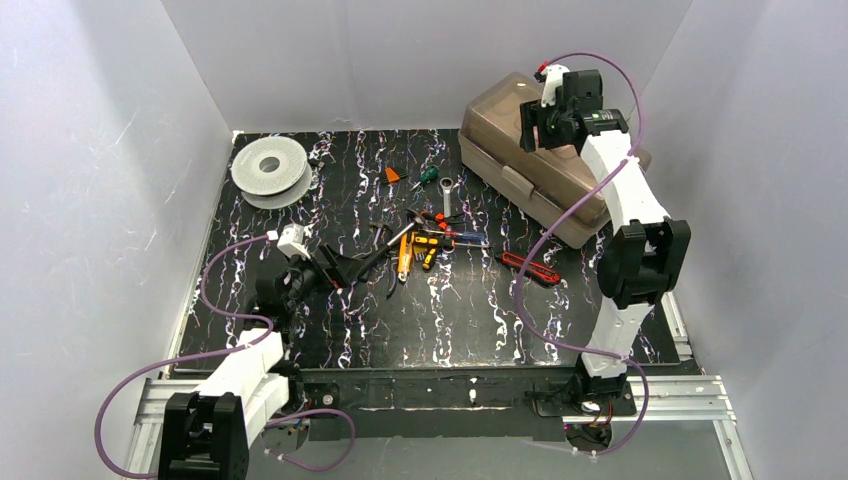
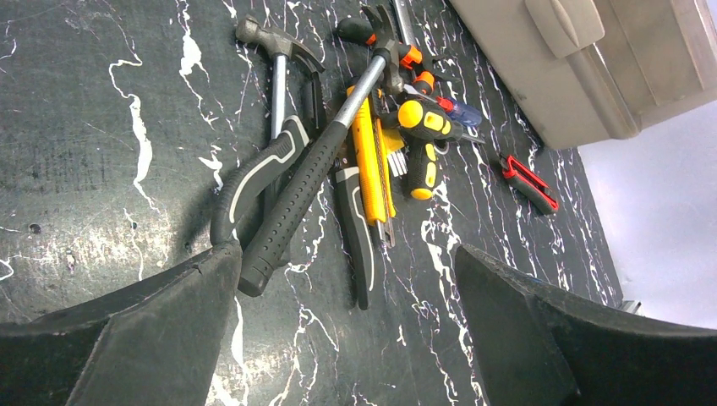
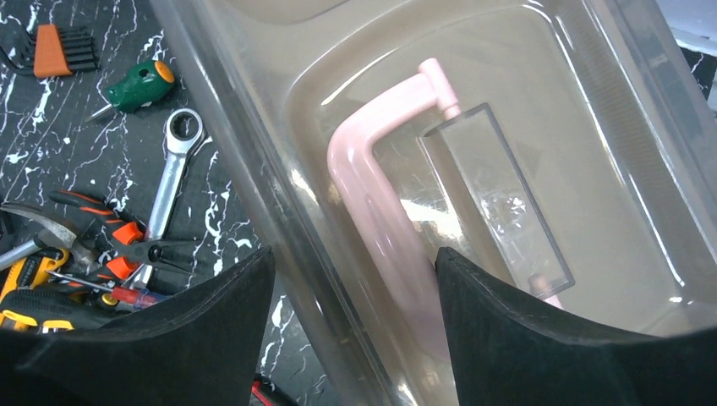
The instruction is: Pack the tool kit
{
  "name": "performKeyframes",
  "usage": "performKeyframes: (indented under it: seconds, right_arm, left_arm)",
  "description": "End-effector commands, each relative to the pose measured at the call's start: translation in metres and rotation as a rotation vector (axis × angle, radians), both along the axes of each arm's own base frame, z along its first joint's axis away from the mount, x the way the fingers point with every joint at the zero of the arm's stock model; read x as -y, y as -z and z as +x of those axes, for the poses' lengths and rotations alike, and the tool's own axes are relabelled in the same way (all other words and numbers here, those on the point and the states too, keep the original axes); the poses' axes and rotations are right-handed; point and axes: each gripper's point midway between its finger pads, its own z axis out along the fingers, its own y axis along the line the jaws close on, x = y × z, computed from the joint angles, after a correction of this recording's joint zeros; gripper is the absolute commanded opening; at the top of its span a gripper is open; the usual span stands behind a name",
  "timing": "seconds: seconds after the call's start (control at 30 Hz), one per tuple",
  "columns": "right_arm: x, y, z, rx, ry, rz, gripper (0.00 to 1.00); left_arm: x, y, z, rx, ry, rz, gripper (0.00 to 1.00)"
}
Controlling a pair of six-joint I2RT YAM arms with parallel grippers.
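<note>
The toolbox sits closed at the far right of the table. The right gripper hovers over its lid, jaws apart above the handle. The left gripper, jaws wide and empty, faces the loose tools heaped at the table's centre.

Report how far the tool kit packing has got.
Done: nothing packed; the toolbox looks shut. In hand: the right gripper hangs open over the lid's handle; the left gripper hangs open by the hammers. Left: open the box, load the whole tool pile.
</note>
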Motion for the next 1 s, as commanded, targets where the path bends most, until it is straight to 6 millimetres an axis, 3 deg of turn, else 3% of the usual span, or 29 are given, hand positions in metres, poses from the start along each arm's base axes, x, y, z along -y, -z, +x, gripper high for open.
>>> performKeyframes:
  seconds: [0.0,0.17,0.33,0.57,0.8,0.97]
  right_arm:
    - [-0.047,0.044,-0.049,-0.226,-0.03,0.024,0.68]
    - [-0.082,0.022,-0.056,-0.211,-0.02,0.098,0.65]
    - [-0.098,-0.005,-0.065,-0.198,-0.041,0.158,0.62]
    - [-0.094,-0.037,-0.082,-0.219,-0.077,0.321,0.62]
    - [-0.087,-0.057,-0.087,-0.268,-0.158,0.592,0.54]
    - [-0.088,-0.066,-0.088,-0.282,-0.198,0.671,0.52]
  left_arm:
    - [0.002,-0.001,-0.002,0.006,0.016,-0.003,0.98]
    - [0.002,-0.001,-0.001,0.005,0.016,0.001,0.98]
    - [0.002,-0.001,-0.002,0.005,0.019,0.005,0.98]
    - [0.006,-0.002,-0.002,0.008,0.042,-0.009,0.98]
    - [0.013,-0.001,-0.002,-0.004,0.082,-0.037,0.98]
    - [0.017,0.0,0.0,-0.023,0.091,-0.055,0.98]
